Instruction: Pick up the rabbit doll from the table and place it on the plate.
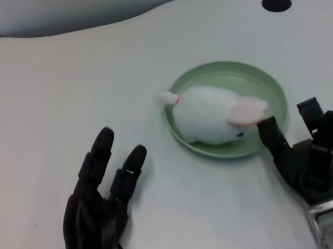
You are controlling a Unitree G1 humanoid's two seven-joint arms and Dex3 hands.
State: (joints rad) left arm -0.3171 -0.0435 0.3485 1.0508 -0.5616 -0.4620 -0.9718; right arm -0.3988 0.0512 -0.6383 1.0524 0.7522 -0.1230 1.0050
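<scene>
Head view: a smooth white tabletop (31, 90) with a curved far edge, a black round hole (276, 2) at upper right, pale wall panels behind. Right of centre, the fluffy white rabbit doll (213, 115), pink-eared, lies on the round green plate (269, 84). Lower left, the left hand (99, 201) moves above the table, empty, black fingers (97, 153) apart.

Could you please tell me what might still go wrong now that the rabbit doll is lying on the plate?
The rabbit doll lies on the green plate with one end poking over the left rim, so a nudge might tip it off. The right hand waits right at the plate's near edge and could bump it. The left hand is open and apart, posing little risk.
</scene>
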